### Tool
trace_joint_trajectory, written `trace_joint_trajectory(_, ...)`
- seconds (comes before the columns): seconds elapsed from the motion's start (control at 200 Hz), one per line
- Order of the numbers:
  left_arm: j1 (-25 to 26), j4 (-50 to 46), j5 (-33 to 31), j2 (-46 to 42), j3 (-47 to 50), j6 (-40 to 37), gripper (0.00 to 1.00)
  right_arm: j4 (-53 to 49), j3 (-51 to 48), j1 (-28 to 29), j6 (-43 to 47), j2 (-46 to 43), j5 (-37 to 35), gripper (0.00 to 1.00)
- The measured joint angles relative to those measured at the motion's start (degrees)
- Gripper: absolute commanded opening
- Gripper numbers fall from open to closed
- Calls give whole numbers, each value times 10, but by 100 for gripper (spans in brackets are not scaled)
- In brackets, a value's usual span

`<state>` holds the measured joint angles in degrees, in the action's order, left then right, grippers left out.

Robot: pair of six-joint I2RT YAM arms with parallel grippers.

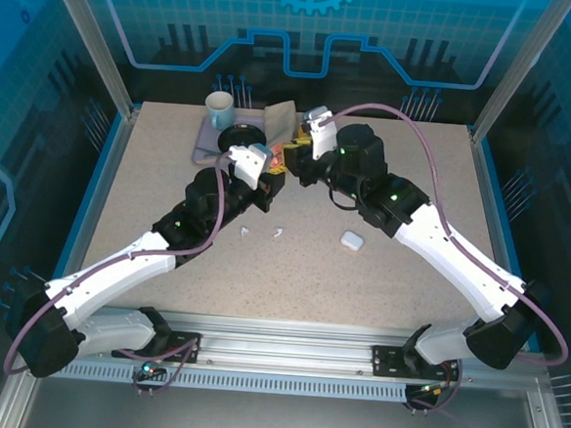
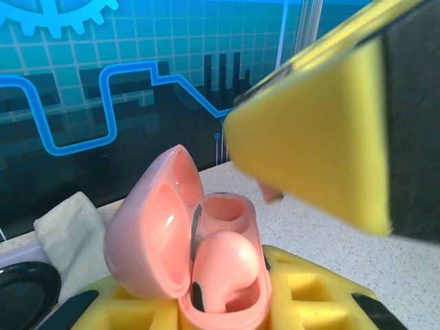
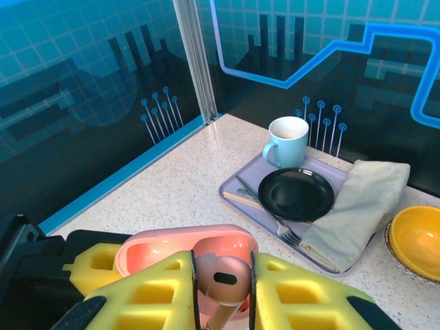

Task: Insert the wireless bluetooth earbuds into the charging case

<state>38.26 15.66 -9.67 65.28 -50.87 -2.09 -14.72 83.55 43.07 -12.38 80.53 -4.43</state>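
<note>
The left gripper (image 2: 223, 311) has its jaws pinching an open salmon-pink rounded plastic charging case (image 2: 148, 227), held up towards the middle of the worktop's far edge. One salmon-pink stemmed earbud (image 2: 230, 265) already sits in a well; the second well (image 2: 223, 210) is empty. The right gripper (image 3: 223, 297) has its jaws pinching the other salmon-pink earbud (image 3: 225, 278) just above that case. Two white stemmed earbuds (image 1: 246, 231) (image 1: 278, 234) lie loose mid-worktop, near a small white rounded case (image 1: 351, 240). I judge it roughly a quarter done.
</note>
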Motion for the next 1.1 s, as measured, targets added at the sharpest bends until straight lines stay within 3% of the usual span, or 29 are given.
trace_joint_trajectory(1.1, 0, 1, -2, -12, 3, -11, 0, 3, 0, -16, -28, 9, 19, 19)
